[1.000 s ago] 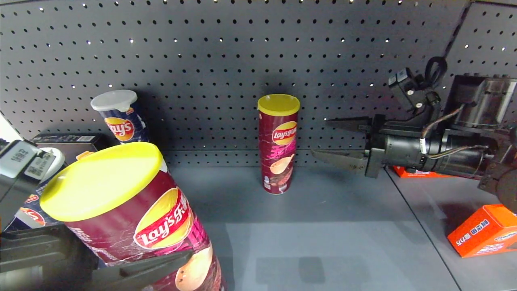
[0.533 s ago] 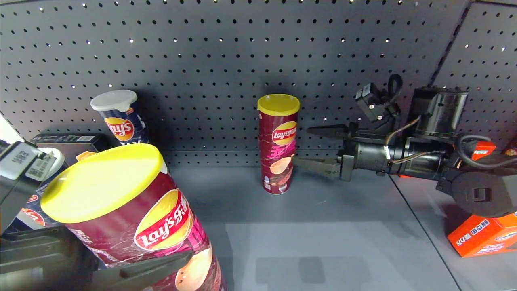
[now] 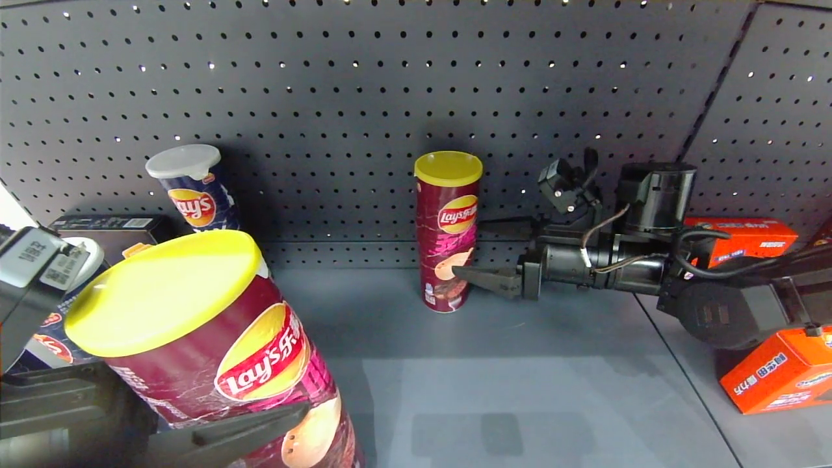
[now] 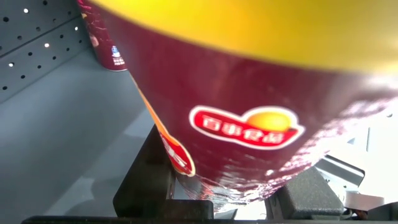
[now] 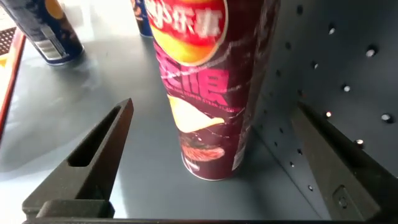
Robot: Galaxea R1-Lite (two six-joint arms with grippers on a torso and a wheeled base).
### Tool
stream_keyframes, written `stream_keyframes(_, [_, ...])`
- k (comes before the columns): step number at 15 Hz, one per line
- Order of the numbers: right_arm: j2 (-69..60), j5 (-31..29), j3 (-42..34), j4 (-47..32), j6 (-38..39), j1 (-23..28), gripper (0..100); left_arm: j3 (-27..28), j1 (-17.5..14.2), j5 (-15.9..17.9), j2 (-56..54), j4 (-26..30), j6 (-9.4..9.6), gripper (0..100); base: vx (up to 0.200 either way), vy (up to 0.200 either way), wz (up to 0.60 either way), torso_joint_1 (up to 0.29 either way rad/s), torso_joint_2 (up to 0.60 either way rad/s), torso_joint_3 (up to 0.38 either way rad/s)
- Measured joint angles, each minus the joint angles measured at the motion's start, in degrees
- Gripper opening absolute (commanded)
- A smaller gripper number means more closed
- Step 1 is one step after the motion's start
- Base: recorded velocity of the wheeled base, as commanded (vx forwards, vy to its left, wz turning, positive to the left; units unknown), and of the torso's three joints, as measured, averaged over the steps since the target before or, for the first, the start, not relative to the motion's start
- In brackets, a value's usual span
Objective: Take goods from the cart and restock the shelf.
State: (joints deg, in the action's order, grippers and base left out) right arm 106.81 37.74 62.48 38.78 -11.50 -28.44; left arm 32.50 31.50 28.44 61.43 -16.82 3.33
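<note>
A maroon chip can with a yellow lid (image 3: 448,231) stands upright on the grey shelf (image 3: 520,390), close to the pegboard back wall. My right gripper (image 3: 484,250) is open at the can's right side, its tips reaching just past the can's lower half. In the right wrist view this can (image 5: 211,93) stands between the two spread fingers (image 5: 93,155). My left gripper (image 3: 130,416) is shut on a second maroon can with a yellow lid (image 3: 195,338), held tilted at the lower left. That held can (image 4: 249,93) shows clamped between the fingers (image 4: 149,180) in the left wrist view.
A blue chip can with a white lid (image 3: 192,188) stands at the back left beside a black box (image 3: 110,227). Another blue can (image 3: 49,341) is low at the left edge. Orange boxes (image 3: 777,380) (image 3: 738,231) lie right of the shelf divider. The shelf's front middle has free room.
My right arm has moved left along the back wall until its open fingers reach the standing can. The left gripper and its can have stayed put.
</note>
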Motion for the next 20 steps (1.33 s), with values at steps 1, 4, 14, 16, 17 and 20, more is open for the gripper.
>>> stream_keyframes(1, [0.55, 0.00, 0.17, 0.02, 0.00, -0.17, 100, 0.00, -0.05, 0.02, 0.01, -0.01, 0.00, 0, 0.000, 0.000, 0.00, 0.000, 0.00, 0.000])
stream_keyframes(4, [2.41, -0.04, 1.17, 0.04, 0.00, -0.48, 100, -0.06, -0.37, 0.02, 0.09, -0.04, 0.00, 0, 0.000, 0.000, 0.00, 0.000, 0.00, 0.000])
stream_keyframes(14, [8.81, -0.04, 6.73, 0.15, 0.00, -2.27, 0, -0.28, -0.74, 0.02, 0.11, 0.02, 0.00, 0, 0.000, 0.000, 0.00, 0.000, 0.00, 0.000])
stream_keyframes(16, [9.51, -0.38, 7.31, 0.04, 0.06, -2.60, 0, -0.32, -0.74, 0.02, 0.12, 0.05, 0.00, 0, 0.000, 0.000, 0.00, 0.000, 0.00, 0.000])
stream_keyframes(17, [9.67, -0.50, 7.36, 0.11, 0.06, -2.86, 0, -0.34, -0.74, 0.02, 0.15, 0.05, 0.00, 0, 0.000, 0.000, 0.00, 0.000, 0.00, 0.000])
stream_keyframes(20, [9.50, -0.74, 7.25, 0.02, 0.09, -3.67, 0, -0.37, -0.74, 0.02, 0.23, 0.02, 0.00, 0, 0.000, 0.000, 0.00, 0.000, 0.00, 0.000])
